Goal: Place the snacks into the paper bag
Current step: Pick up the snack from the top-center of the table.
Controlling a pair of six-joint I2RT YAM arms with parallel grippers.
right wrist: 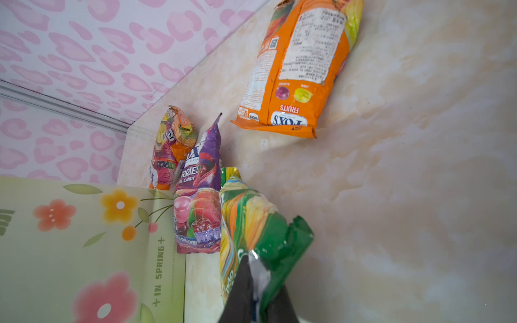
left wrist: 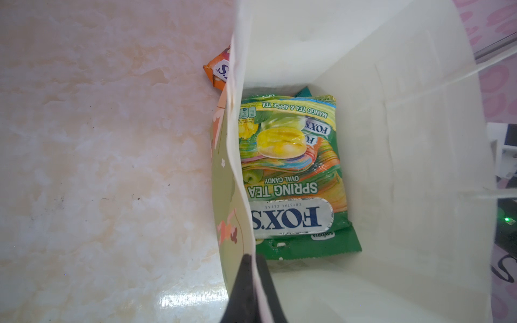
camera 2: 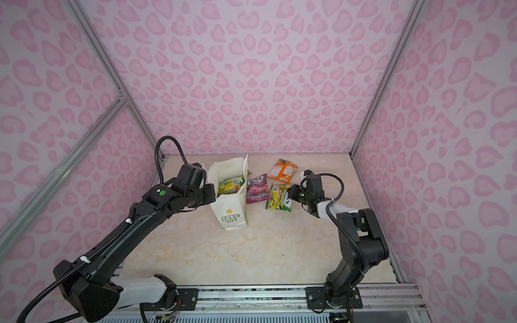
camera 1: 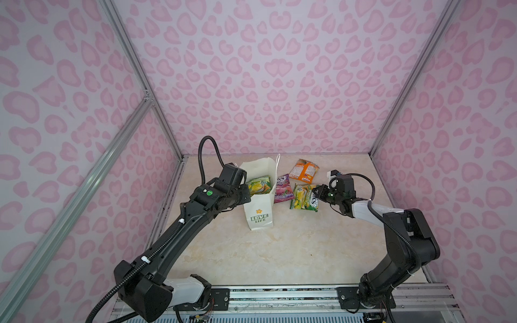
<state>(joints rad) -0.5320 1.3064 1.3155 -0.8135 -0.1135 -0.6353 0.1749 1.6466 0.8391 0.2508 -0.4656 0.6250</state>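
- The paper bag (camera 1: 258,201) stands upright with its mouth open on the worktop (camera 1: 279,251). Taking the back wall as 12 o'clock, it is a little toward 11 o'clock from the worktop's middle in both top views.
- The left gripper (left wrist: 253,261) is closed on the bag's top edge at the bag's 9 o'clock side, with one finger inside the wall and one outside.
- A Spring Tea packet (left wrist: 291,173) lies face up inside the bag, and a teal corner (left wrist: 305,91) of another packet pokes out beneath it.
- The right gripper (right wrist: 260,276) is clamped on the end seam of a green packet (camera 1: 305,197), which is at 3 o'clock from the bag and apart from it. The packet is not clear of the worktop.
- A purple packet (camera 1: 283,191) lies between the bag and the green packet, just beside the bag.
- An orange packet (camera 1: 304,170) lies back side up at about 1 o'clock from the bag, apart from the others.
- A multicoloured packet (right wrist: 173,148) sits at the bag's 12 o'clock and is mostly hidden in the top views.
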